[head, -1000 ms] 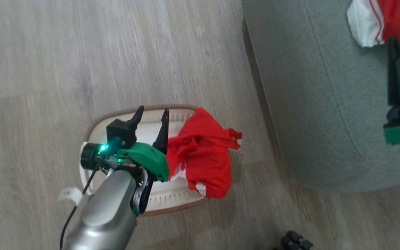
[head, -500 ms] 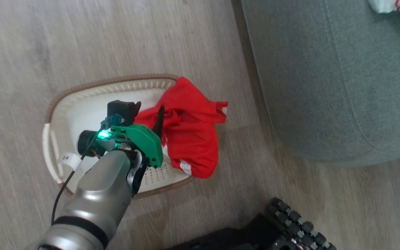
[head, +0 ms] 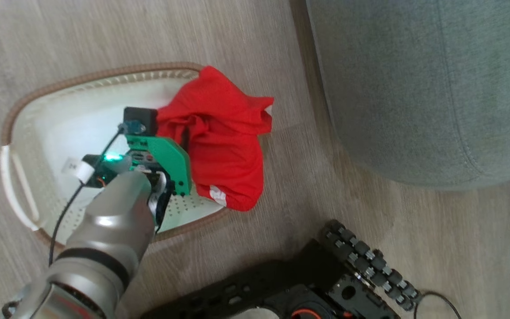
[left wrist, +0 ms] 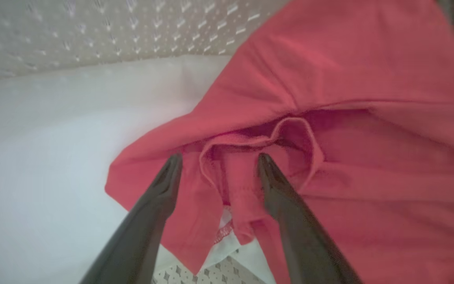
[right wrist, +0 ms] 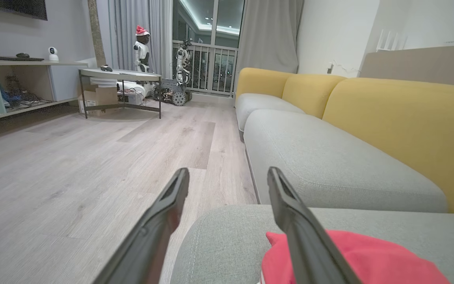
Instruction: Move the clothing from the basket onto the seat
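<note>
Two red garments, one basket: crumpled shorts with a white patch drape over its rim, the other garment lies on the grey seat. Left gripper spread around a shorts fold; right gripper spread wide, empty.
</note>
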